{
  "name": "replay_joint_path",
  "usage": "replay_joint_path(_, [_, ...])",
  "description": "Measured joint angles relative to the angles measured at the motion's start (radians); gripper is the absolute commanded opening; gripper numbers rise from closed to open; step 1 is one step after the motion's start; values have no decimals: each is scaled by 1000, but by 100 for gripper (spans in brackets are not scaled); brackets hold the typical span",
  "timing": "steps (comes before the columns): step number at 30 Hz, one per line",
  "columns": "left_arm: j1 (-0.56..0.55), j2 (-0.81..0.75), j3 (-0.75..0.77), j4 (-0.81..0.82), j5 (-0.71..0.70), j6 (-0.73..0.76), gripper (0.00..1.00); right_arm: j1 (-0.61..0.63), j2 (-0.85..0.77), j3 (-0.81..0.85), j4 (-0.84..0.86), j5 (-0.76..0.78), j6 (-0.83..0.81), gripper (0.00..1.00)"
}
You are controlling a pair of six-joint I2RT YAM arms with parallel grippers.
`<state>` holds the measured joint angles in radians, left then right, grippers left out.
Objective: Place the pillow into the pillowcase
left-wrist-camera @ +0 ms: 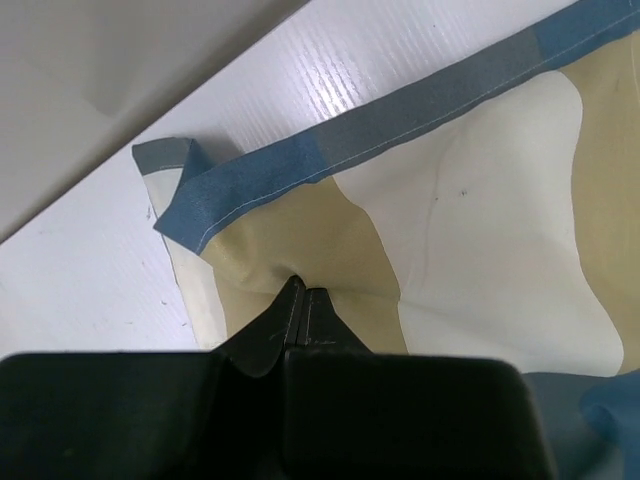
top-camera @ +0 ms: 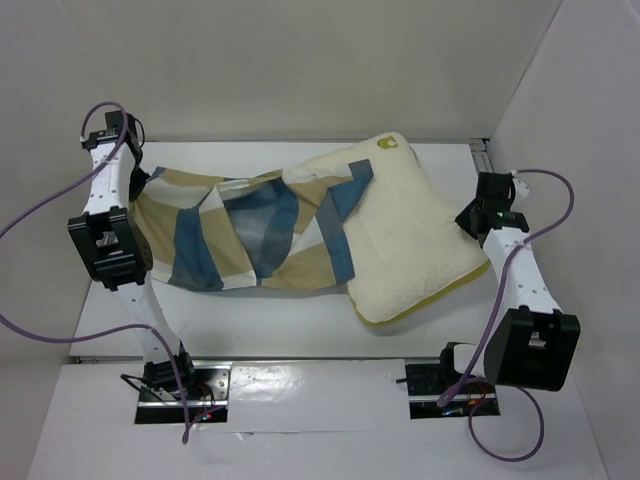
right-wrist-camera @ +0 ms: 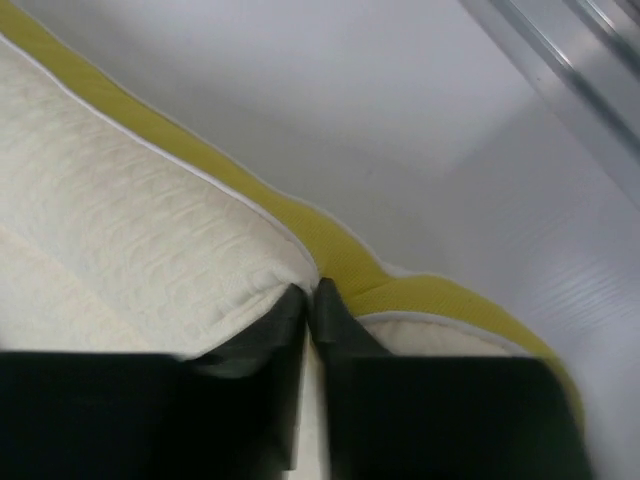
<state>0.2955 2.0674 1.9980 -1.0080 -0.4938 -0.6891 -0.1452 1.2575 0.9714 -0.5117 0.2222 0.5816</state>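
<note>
The checked blue, tan and cream pillowcase [top-camera: 250, 230] lies spread across the left and middle of the table. Its right end drapes over the left part of the cream pillow [top-camera: 415, 240], which lies at an angle on the right and has a yellow edge. My left gripper [top-camera: 141, 186] is at the pillowcase's far left end. In the left wrist view the left gripper [left-wrist-camera: 303, 291] is shut on a tan fold of the pillowcase [left-wrist-camera: 470, 200], near its blue hem. My right gripper [top-camera: 466, 220] is at the pillow's right side. There the right gripper [right-wrist-camera: 312, 291] pinches the pillow [right-wrist-camera: 130, 230] at its yellow seam.
White enclosure walls stand close on the left, back and right. A metal rail [top-camera: 482, 150] runs along the back right corner, the same rail [right-wrist-camera: 570, 70] showing in the right wrist view. Purple cables loop beside both arms. Bare white table [top-camera: 300, 325] lies in front of the fabric.
</note>
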Motion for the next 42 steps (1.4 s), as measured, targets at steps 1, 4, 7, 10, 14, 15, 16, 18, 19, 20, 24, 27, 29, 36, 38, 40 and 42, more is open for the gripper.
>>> replay_joint_path(1, [2,3,6,-5,0,0,11,-2,11,25,-6,3,-4,63])
replay_joint_path(4, [7,7,19,-9,35,30,64,23,54,98,5,16,-38,91])
replay_joint_path(7, [-10,6,17,2,95,59,88,132,58,114,15,40,-63,96])
replay_joint_path(10, [-89,-20,-34,31,135,83,100,288,94,177,-6,105,-79,98])
replay_joint_path(14, [-270,-70,-95,58,159,111,100,470,171,261,-5,166,-126,100])
replay_joint_path(15, [-318,-87,-115,71,174,119,100,512,182,263,-6,169,-138,100])
replay_joint_path(16, [-363,-103,-135,82,195,136,100,551,192,263,-8,174,-149,100])
replay_joint_path(18, [-431,-134,-174,109,243,165,100,616,212,259,-10,163,-164,100])
replay_joint_path(19, [-453,-147,-196,125,260,173,100,639,215,248,-9,143,-168,100])
replay_joint_path(20, [-470,-157,-219,139,274,191,100,649,215,233,-9,122,-172,100])
replay_joint_path(24, [-494,-145,-254,166,303,220,100,648,220,173,-6,13,-175,100])
replay_joint_path(27, [-494,-97,-253,184,310,230,97,650,239,169,-4,-39,-176,100])
replay_joint_path(29, [-493,-59,-254,187,312,240,86,652,255,171,-5,-57,-179,100])
replay_joint_path(36, [-470,27,-233,162,274,221,0,657,339,196,-14,-71,-186,100])
replay_joint_path(38, [-441,31,-211,145,263,185,0,658,349,196,-13,-73,-185,100])
replay_joint_path(40, [-396,6,-208,146,261,159,0,659,362,196,-11,-74,-183,89])
replay_joint_path(42, [-350,-44,-223,158,261,137,0,663,386,200,-11,-69,-187,53])
